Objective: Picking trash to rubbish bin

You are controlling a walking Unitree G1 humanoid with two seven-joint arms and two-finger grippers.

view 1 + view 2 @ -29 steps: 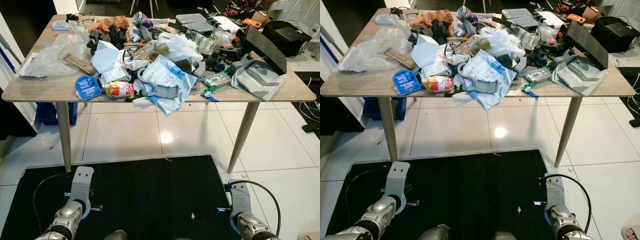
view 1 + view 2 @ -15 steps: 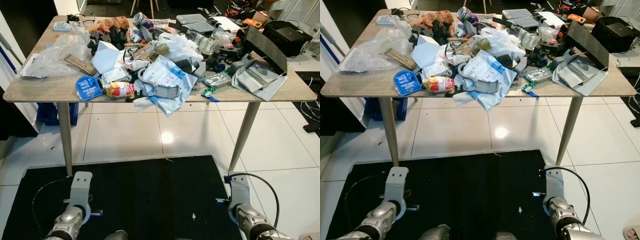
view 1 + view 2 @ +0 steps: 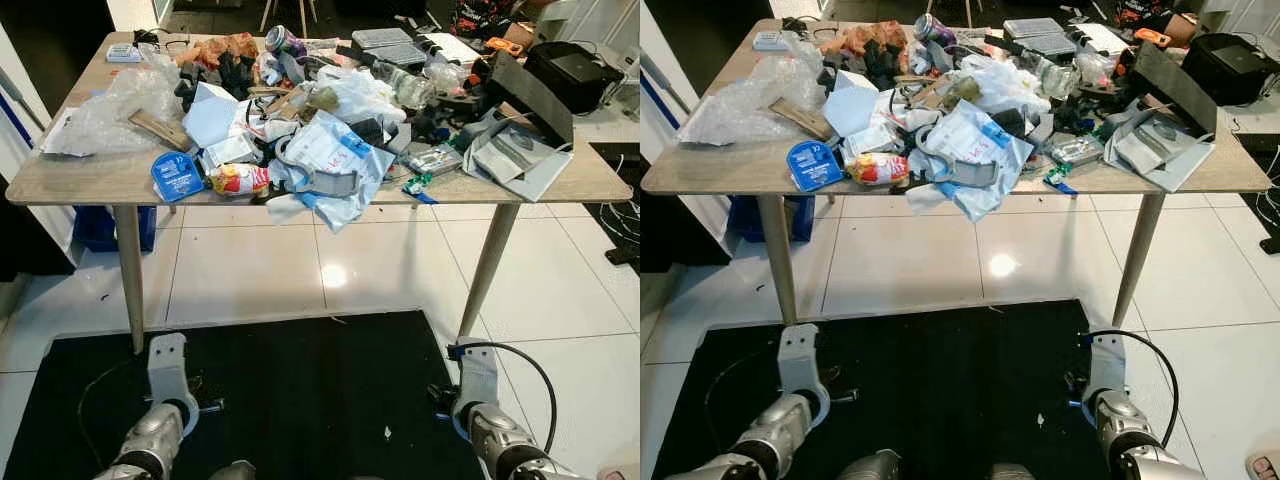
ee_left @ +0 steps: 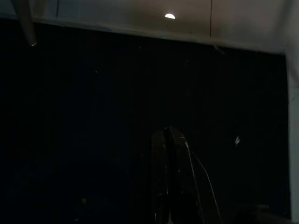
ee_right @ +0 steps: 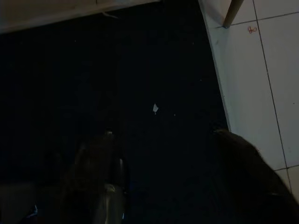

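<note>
Left wrist view shows the left gripper (image 4: 169, 177) with its two black fingers pressed together, hanging over the black mat (image 3: 300, 400) and holding nothing. The right gripper (image 5: 100, 186) hangs low over the same mat on the right side; its fingers are too dark to read, so I cannot tell if they are spread or closed. In the head views both arms are down at the near edge of the picture, well apart from the table.

Going outward, past the far edge of the mat is white tiled floor (image 3: 250, 270), and on it stands the wooden table (image 3: 80, 180), covered with trash. Near its front edge lie a round blue pack (image 3: 176, 176), a red and yellow wrapper (image 3: 238, 178) just right of it, and a white and blue plastic bag (image 3: 325, 165) hanging over the edge. Bubble wrap (image 3: 115, 105) is at the left, a crushed can (image 3: 284, 42) at the far side, a grey folder (image 3: 515, 155) at the right. I cannot make out a rubbish bin.

I judge that the task is only at its start: the robot faces the table and nothing is picked. The next move calls for stepping closer, lifting one arm and opening the fingers over a front piece, perhaps the wrapper.
</note>
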